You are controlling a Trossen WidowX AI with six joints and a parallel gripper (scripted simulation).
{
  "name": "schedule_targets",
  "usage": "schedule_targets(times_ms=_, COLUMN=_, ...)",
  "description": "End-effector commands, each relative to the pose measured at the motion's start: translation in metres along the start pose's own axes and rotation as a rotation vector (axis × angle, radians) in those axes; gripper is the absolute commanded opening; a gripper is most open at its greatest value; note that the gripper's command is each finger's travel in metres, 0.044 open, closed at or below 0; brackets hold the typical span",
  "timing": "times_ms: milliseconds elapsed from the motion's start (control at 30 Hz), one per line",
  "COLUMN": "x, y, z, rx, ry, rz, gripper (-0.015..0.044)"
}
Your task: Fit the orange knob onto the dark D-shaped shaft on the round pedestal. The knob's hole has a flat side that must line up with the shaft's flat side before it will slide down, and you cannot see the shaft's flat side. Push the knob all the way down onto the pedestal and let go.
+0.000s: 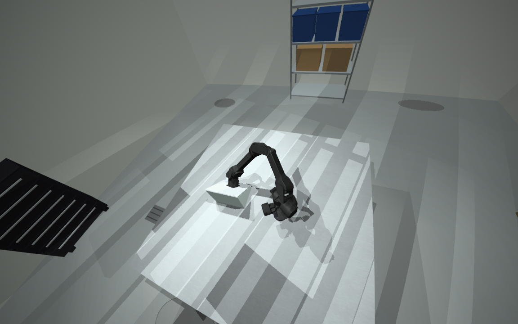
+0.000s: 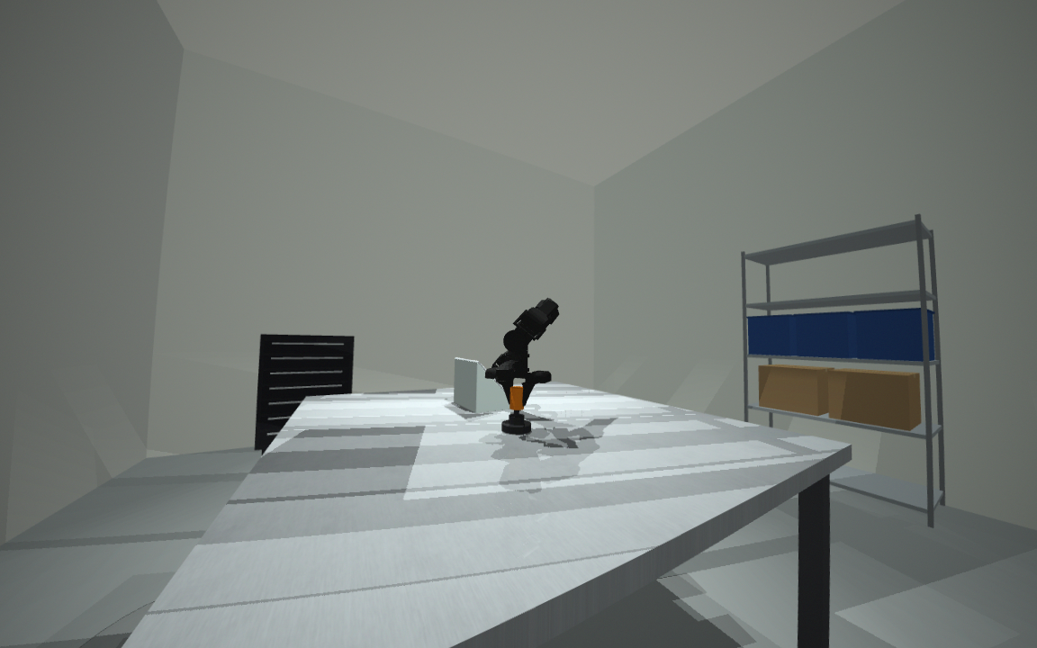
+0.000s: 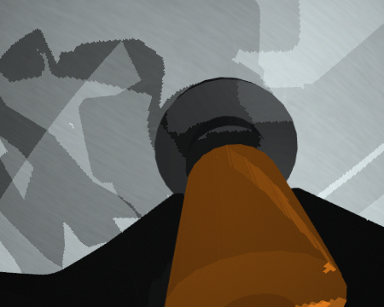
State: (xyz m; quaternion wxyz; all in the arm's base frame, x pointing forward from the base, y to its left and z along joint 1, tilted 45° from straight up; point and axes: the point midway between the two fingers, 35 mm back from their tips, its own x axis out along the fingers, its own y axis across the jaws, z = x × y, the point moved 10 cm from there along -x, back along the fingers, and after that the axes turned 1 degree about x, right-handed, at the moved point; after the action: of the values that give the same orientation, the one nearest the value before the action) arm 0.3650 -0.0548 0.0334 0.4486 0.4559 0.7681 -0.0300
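Note:
The orange knob (image 2: pixel 516 398) (image 3: pixel 243 205) is upright between the fingers of my gripper (image 2: pixel 517 394) (image 3: pixel 235 201), which is shut on it. The round dark pedestal (image 2: pixel 516 428) (image 3: pixel 213 100) stands on the table directly below. In the exterior view a narrow gap with a dark bit of shaft shows between the knob's lower end and the pedestal, so the knob is not seated on it. In the wrist view the knob's lower end covers the shaft and part of the pedestal's raised middle. Whether the shaft's tip is inside the hole is hidden. The top view shows the arm hiding the knob.
A pale angular block (image 1: pixel 228 197) (image 2: pixel 465 385) stands beside the arm's base on the table (image 1: pixel 196 258) (image 2: pixel 329 563). A black drawer cabinet (image 1: pixel 23 209) (image 2: pixel 306 378) and a shelf rack with blue bins (image 1: pixel 327 24) (image 2: pixel 822 336) stand away from the table. Striped shadows cross the table.

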Motion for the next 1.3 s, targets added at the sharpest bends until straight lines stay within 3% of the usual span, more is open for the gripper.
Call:
schedule_targets(times_ms=0, x=-0.0006, y=-0.0009, z=0.0023, rx=0.004, ry=-0.009, rz=0.004, gripper=0.0000)
schedule_targets(times_ms=533, x=-0.0030, y=-0.0015, z=0.0007, rx=0.004, ry=-0.009, rz=0.004, gripper=0.0000)
schedule_targets(times_ms=767, x=-0.0045, y=-0.0015, z=-0.0029, rx=0.203, ry=-0.008, rz=0.005, gripper=0.0000)
schedule_targets(times_ms=1267, x=-0.0034, y=0.0007, z=-0.0014, rx=0.213, ry=-0.008, rz=0.005, gripper=0.0000)
